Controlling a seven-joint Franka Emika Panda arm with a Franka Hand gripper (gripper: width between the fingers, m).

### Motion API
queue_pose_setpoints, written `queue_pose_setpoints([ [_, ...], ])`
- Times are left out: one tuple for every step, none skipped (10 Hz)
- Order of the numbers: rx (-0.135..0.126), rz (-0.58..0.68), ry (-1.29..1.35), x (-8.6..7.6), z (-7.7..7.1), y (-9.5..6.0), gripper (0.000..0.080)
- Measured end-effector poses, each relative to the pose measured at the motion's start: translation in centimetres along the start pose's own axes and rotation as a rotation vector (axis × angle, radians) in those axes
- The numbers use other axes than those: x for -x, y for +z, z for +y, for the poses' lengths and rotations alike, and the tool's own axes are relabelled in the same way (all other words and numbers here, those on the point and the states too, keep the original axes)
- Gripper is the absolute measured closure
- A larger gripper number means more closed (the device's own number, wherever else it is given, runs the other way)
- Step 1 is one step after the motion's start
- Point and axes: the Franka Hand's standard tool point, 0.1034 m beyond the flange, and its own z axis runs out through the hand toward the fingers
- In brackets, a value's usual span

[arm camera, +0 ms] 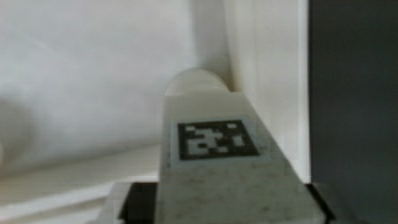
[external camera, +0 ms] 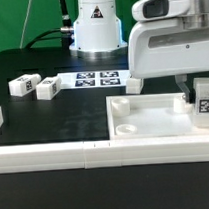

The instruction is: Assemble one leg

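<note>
- No readable writing; the leg [arm camera: 217, 150] bears only a black-and-white square marker tag.
- The claw [external camera: 195, 95] is clamped on the leg, long axis upright, over the white square panel [external camera: 154, 120] at the exterior view's right.
- Farther off, three more legs [external camera: 34, 87] lie on the black tabletop [external camera: 53, 121], beside the marker board [external camera: 99, 79].

Leg [external camera: 204, 98] over panel's [external camera: 159, 124] right corner

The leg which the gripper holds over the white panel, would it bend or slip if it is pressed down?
The leg looks like rigid plastic with flat faces, so it probably will not bend. Its smooth surface might slip in the gripper. Over the panel it seems light.
</note>
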Motion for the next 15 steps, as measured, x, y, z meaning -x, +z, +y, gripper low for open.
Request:
queue_pose_setpoints([
  [0.000, -0.003, 0.136, 0.09, 0.13, 0.09, 0.0505],
  [-0.004, -0.007, 0.284, 0.18, 0.23, 0.17, 0.0505],
  [-0.010, -0.010, 0.400, 0.21, 0.24, 0.20, 0.0505],
  [-0.022, -0.008, 0.557, 0.28, 0.25, 0.23, 0.0505],
  [-0.033, -0.017, 0.770, 0.52, 0.13, 0.25, 0.0505],
  [-0.036, -0.020, 0.820, 0.51, 0.16, 0.26, 0.0505],
  [-0.043, -0.031, 0.937, 0.58, 0.05, 0.27, 0.0505],
  [-0.047, -0.038, 1.007, 0.65, -0.09, 0.28, 0.0505],
  [-0.046, -0.039, 1.013, 0.70, -0.18, 0.28, 0.0505],
  [-0.049, -0.042, 1.057, 0.69, -0.20, 0.27, 0.0505],
  [-0.049, -0.041, 1.028, 0.70, -0.21, 0.28, 0.0505],
  [-0.050, -0.040, 0.983, 0.67, -0.20, 0.27, 0.0347],
  [-0.052, -0.038, 0.946, 0.58, -0.21, 0.20, 0.0217],
  [-0.048, -0.044, 0.890, 0.65, -0.29, 0.16, 0.0217],
  [-0.051, -0.037, 0.721, 0.43, -0.24, 0.03, 0.0161],
])
